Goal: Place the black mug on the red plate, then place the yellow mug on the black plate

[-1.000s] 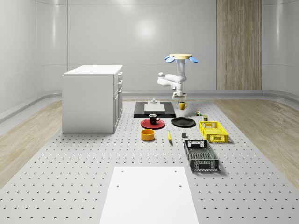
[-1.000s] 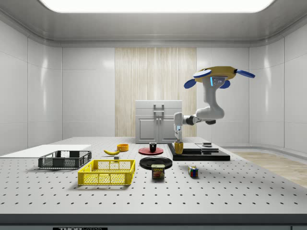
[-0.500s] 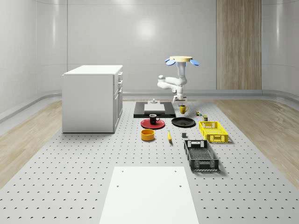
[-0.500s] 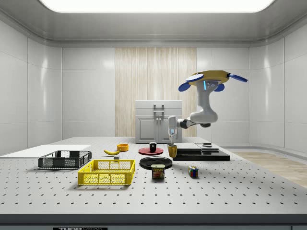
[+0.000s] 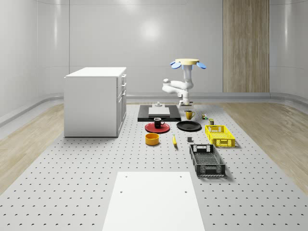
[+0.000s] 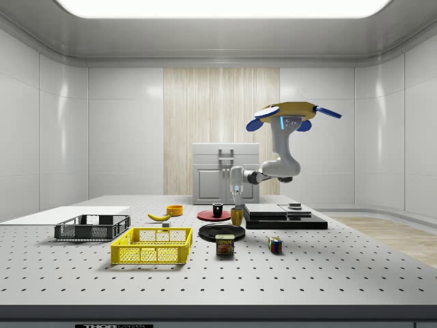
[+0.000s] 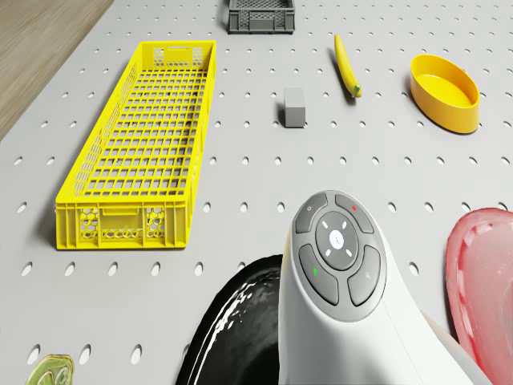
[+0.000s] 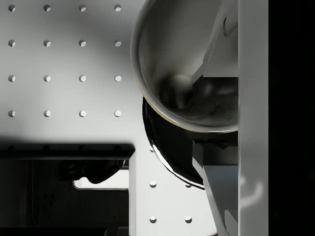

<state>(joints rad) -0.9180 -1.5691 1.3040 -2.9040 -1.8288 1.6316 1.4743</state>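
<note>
The yellow mug (image 5: 189, 115) (image 6: 237, 217) hangs just over the black plate (image 5: 188, 126) (image 6: 222, 232), at the plate's edge nearest the black platform. My gripper (image 5: 187, 110) (image 6: 237, 207) is shut on the mug's rim from above. In the wrist view the mug's inside (image 8: 177, 59) sits between the fingers (image 8: 221, 44), with the black plate (image 8: 165, 142) below it. The black mug (image 5: 158, 122) (image 6: 217, 210) stands upright on the red plate (image 5: 152, 128) (image 6: 205, 216). The drone (image 5: 187, 61) (image 6: 293, 111) hovers above the platform's edge, beside the black plate.
A yellow basket (image 5: 220, 135) (image 7: 140, 144), black basket (image 5: 207, 160), yellow bowl (image 5: 152, 138) (image 7: 445, 90), banana (image 5: 174, 140) (image 7: 346, 64) and grey block (image 7: 295, 107) lie nearby. A can (image 6: 225, 244) and a cube (image 6: 275, 244) sit near the plate. A white cabinet (image 5: 95, 101) stands at the whole-scene view's left.
The drone, arm and held yellow mug have moved toward the side view's left and come lower, from over the black platform to over the black plate's edge.
</note>
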